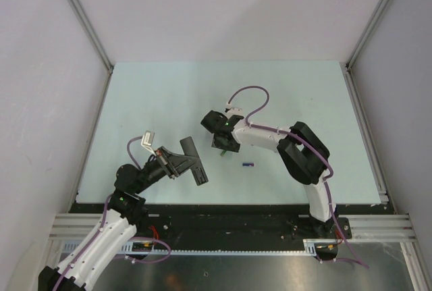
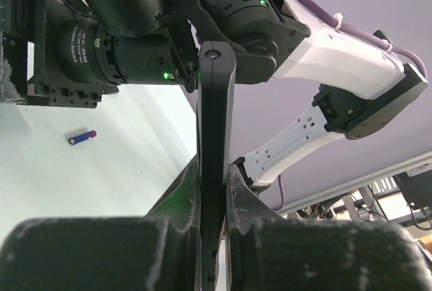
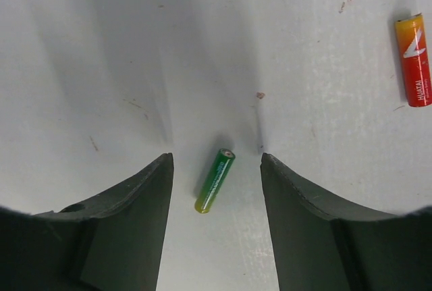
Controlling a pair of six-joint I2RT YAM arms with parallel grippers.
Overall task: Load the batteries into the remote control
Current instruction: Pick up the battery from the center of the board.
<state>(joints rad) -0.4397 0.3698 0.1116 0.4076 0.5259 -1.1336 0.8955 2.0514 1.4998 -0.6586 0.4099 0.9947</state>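
The green battery (image 3: 215, 180) lies on the worktop (image 3: 101, 48) squarely between the right fingers (image 3: 135, 217), which stand apart, its long axis running 1 to 7 o'clock. The red battery (image 3: 414, 60) sits off at 2 o'clock. The left fingers (image 2: 177, 200) are clamped on the remote control (image 2: 216, 122), held edge-on.

Remote (image 2: 216, 122) clamped in L tool (image 2: 214, 186); green batt (image 3: 214, 180), red batt (image 3: 414, 60) lying flat

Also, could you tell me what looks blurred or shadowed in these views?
Left wrist: the near fingers are blurred, the remote control sharper. Right wrist: green battery crisp, soft shadows stretching up the table. Top external: even, soft light.
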